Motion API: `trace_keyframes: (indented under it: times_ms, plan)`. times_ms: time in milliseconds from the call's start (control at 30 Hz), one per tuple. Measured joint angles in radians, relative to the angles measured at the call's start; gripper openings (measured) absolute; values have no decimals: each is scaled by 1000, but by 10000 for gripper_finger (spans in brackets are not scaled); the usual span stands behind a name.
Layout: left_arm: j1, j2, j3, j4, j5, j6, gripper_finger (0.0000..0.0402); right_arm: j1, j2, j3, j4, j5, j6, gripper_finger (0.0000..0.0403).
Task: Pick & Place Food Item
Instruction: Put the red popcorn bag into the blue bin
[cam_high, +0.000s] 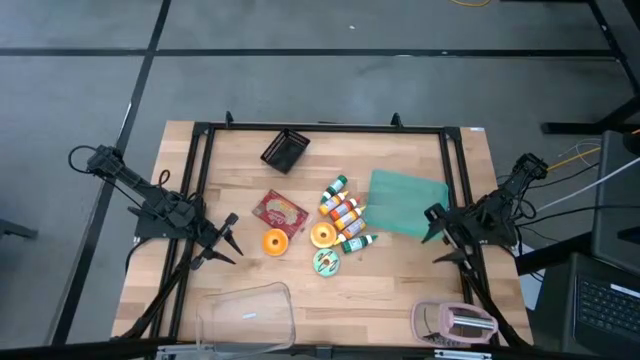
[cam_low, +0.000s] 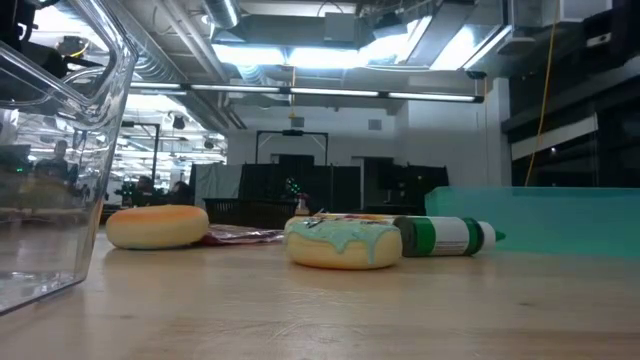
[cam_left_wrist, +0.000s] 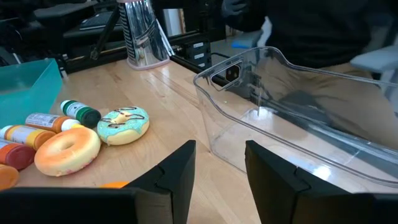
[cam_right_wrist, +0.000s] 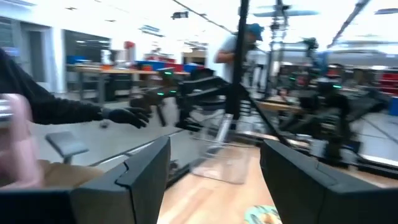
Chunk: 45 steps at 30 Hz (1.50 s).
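Three doughnuts lie flat on the table's middle: an orange one (cam_high: 275, 242), a yellow one (cam_high: 323, 235) and a green-frosted one (cam_high: 326, 262). In the low view the green-frosted doughnut (cam_low: 343, 241) is nearest and the orange one (cam_low: 157, 226) lies to its left. My left gripper (cam_high: 226, 239) hovers open at the table's left, pointing toward the doughnuts. Its wrist view shows the yellow doughnut (cam_left_wrist: 67, 151) and the frosted one (cam_left_wrist: 126, 124) ahead of the fingers. My right gripper (cam_high: 438, 235) hovers open at the table's right, tipped slightly upward, with nothing between its fingers (cam_right_wrist: 143, 168).
A clear plastic bin (cam_high: 245, 315) stands at the near edge. A red packet (cam_high: 279, 211), several small bottles (cam_high: 345, 215) and a teal container (cam_high: 405, 202) crowd the middle. A black basket (cam_high: 285, 150) sits at the far side, a pink object (cam_high: 455, 322) near right. People stand beyond the table.
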Motion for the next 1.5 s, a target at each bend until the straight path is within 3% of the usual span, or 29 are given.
trace_keyframes:
  times_ms: [433,1000,1200,1500]
  plan:
    - [0,0,0,0,0,0,136,0,0,0,106,147,5,245]
    - [0,0,0,60,-1,0,136,0,0,0,191,551,58,245]
    - [1,0,0,130,-74,41,136,0,0,0,191,512,37,245]
    - [0,0,0,191,-11,26,136,0,0,0,190,525,37,245]
